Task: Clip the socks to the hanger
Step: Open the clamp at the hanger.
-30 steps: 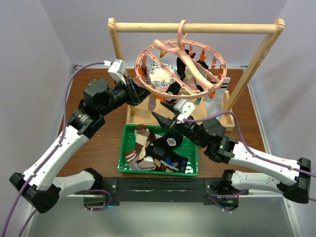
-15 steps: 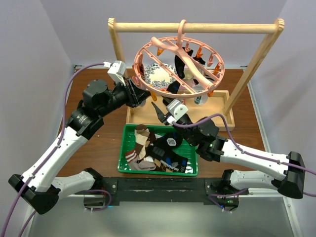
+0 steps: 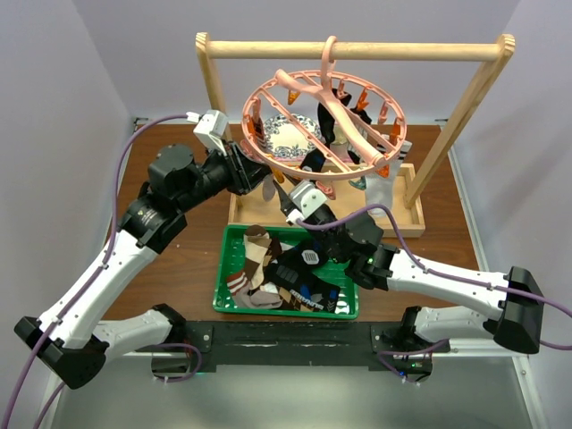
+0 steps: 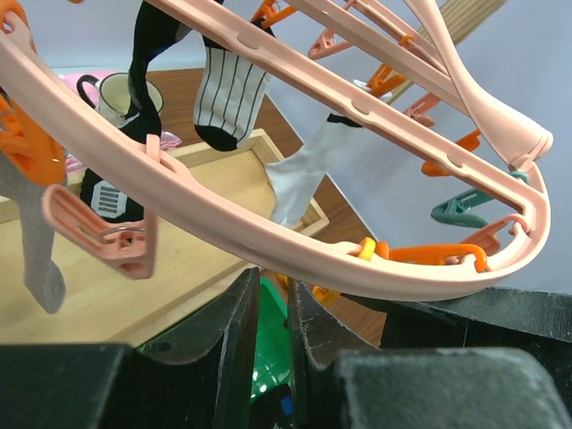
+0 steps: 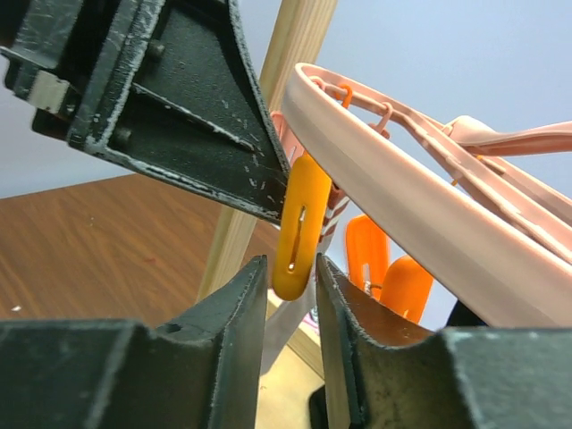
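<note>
Your right jaws stand nearly closed around the lower end of an orange clip [image 5: 299, 223] at about 7 o'clock on the hanger [image 3: 335, 119]. Whether they are pinching it cannot be told. Your left jaws are slightly open just under the rim at about 8 o'clock, and whether they grip any of the rim is hidden.

Neither pair holds a sock. The loose socks [image 3: 257, 266] lie in the green basket [image 3: 220, 299] on the desk, at 6 o'clock from the ring, and a few others hang clipped to it.

- **Clip slipping:** only the clip's end sits between the right jaws, so a squeeze may flick it out sideways.
- **Ring swinging:** the ring hangs tilted from a single hook [image 3: 329, 52] on the wooden rack [image 3: 357, 49]. A hard push from either arm could swing it and shake the clipped socks loose.
- **No sock to feed:** if you open that clip now, nothing is in hand to put in it.
</note>
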Action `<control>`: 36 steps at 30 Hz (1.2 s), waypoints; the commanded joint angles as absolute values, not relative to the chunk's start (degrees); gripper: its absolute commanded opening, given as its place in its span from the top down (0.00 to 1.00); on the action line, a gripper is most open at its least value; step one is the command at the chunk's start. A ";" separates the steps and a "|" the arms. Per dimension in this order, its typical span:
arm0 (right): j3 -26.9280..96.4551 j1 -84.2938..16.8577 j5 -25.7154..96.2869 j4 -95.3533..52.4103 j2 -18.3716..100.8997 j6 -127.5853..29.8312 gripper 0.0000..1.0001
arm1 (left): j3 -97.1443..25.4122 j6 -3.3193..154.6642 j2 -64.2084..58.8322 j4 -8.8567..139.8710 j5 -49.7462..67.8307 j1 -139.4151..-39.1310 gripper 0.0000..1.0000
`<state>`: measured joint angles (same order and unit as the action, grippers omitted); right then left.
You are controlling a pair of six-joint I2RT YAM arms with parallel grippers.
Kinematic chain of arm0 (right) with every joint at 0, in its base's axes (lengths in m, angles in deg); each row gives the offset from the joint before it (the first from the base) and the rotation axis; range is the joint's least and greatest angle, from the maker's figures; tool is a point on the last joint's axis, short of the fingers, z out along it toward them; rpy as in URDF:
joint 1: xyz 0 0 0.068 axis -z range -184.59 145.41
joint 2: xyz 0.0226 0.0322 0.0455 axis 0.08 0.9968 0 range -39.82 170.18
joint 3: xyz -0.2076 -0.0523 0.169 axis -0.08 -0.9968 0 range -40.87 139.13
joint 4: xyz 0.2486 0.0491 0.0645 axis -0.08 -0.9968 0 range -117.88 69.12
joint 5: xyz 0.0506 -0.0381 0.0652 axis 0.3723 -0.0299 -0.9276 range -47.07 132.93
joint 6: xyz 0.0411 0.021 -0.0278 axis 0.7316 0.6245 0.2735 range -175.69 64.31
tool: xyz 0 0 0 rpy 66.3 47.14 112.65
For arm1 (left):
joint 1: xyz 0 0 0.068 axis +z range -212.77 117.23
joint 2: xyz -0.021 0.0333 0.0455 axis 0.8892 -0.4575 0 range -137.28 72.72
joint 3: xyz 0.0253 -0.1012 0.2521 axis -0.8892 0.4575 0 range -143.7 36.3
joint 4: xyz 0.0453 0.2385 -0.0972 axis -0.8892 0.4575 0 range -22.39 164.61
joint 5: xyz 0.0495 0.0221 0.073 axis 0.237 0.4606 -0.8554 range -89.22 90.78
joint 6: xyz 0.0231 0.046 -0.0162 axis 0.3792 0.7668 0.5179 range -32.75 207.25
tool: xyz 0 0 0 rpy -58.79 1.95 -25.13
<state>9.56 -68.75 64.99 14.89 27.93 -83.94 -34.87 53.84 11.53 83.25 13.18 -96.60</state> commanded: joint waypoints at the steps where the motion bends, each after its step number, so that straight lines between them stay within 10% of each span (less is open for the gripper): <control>1: 10.81 -68.75 67.27 18.94 27.15 -83.73 0.73 | -35.94 53.41 13.30 82.64 14.58 -96.70 0.76; 6: 10.98 -68.75 67.89 19.29 26.98 -82.15 0.88 | -35.50 53.24 14.27 82.90 14.75 -96.61 0.73; 11: 10.98 -68.66 67.80 18.68 26.98 -79.43 0.93 | -33.84 52.54 15.41 81.50 15.98 -96.35 0.35; 17: 11.07 -68.66 67.01 17.45 26.10 -75.39 0.95 | -29.98 49.38 16.29 77.03 18.17 -95.47 0.16; 36: 13.62 -68.66 65.78 9.36 23.91 -57.02 0.95 | -24.96 47.52 15.24 59.88 23.72 -94.24 0.27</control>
<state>10.79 -68.71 66.83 9.56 25.46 -62.57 -25.58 47.90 15.38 65.52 22.95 -94.65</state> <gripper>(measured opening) 0.192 0.747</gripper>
